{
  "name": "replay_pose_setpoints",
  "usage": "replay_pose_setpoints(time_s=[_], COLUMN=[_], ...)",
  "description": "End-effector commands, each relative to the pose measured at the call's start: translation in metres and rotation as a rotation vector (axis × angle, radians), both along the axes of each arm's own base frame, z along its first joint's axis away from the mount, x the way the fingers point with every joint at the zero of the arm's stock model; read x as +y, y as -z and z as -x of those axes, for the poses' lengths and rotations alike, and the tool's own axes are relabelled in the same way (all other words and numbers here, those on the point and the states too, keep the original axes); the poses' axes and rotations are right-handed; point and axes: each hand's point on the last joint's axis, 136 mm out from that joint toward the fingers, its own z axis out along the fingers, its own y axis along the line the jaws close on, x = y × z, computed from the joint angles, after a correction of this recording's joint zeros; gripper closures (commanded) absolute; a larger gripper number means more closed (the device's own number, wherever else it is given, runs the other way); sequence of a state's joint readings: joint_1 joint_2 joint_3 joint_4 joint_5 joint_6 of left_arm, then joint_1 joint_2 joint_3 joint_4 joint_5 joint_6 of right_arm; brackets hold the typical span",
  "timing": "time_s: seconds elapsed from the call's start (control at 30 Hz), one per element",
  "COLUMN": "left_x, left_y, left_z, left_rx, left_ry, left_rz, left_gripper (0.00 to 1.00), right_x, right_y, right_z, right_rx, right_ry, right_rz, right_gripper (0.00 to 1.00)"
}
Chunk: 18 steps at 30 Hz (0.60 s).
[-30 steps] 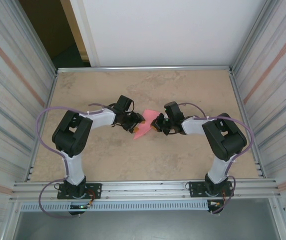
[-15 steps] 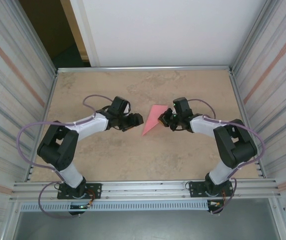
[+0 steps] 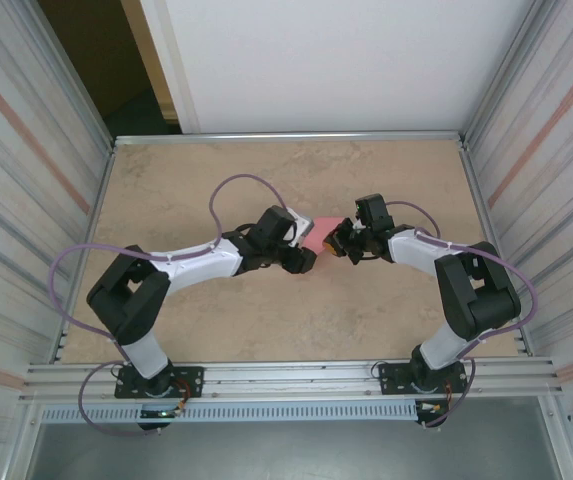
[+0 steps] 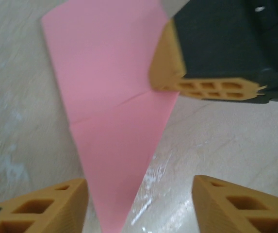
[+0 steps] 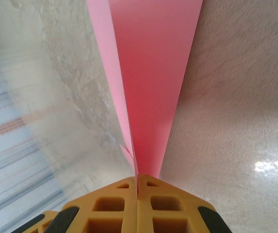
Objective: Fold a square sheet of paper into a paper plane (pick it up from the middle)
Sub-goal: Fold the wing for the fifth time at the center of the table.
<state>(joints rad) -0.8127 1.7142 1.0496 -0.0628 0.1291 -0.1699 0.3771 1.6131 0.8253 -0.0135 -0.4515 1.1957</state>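
Top external view: two arms meet at mid-table over a thin pink-red sheet of paper (image 3: 319,232) that is folded and no longer square. It lies between the left gripper (image 3: 303,259) and the right gripper (image 3: 342,243). The black body of the left gripper covers the paper's near-left part, and from this height the set of either pair of jaws cannot be read. Around them are the beige marbled tabletop (image 3: 206,170), striped side walls (image 3: 26,160), a white back panel (image 3: 346,60), looping purple cables (image 3: 234,182) and an aluminium rail (image 3: 286,377) along the near edge.

Left wrist view: the sheet of paper (image 4: 109,82) is held up off the tabletop (image 4: 226,141), tapering to a point that aims at the camera, with a crease running across it. The left gripper (image 4: 139,194) stands wide open, its orange fingers (image 4: 240,204) either side of the point and holding nothing. One finger of the right gripper (image 4: 202,85) meets the paper's right edge.

Right wrist view: the right gripper (image 5: 138,182) is pinched closed on the sheet of paper (image 5: 153,73), pads pressed together over its edge. Two layers show here, one flap standing up at the left, and the paper widens away from the fingers.
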Motion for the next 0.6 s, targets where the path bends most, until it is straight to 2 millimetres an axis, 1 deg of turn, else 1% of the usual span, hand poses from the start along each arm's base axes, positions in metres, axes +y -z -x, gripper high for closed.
replay_pose_setpoints(time_s=[0.0,0.13,0.27,0.43,0.57], left_x=[-0.015,-0.016,-0.015,-0.018,-0.021], left_y=[0.001,0.012,0.019,0.026,0.029], left_z=[-0.009,-0.014,-0.018,-0.018,-0.015], left_rx=[-0.184,-0.235,-0.272,-0.308,-0.313], left_ry=[0.143,0.173,0.181,0.233,0.278], left_rz=[-0.072,-0.129,-0.16,-0.193,-0.202], left_gripper=[0.45,0.47,0.49,0.56,0.58], right_x=[0.003,0.001,0.001,0.003,0.004], right_y=[-0.007,-0.008,-0.008,-0.006,-0.005], right_z=[-0.002,-0.003,-0.004,-0.004,-0.004], right_rx=[0.008,0.018,0.03,0.058,0.069], right_ry=[-0.022,-0.019,-0.016,-0.014,-0.012], right_rz=[-0.013,-0.024,-0.039,-0.065,-0.077], right_gripper=[1.0,1.0,1.0,1.0,0.99])
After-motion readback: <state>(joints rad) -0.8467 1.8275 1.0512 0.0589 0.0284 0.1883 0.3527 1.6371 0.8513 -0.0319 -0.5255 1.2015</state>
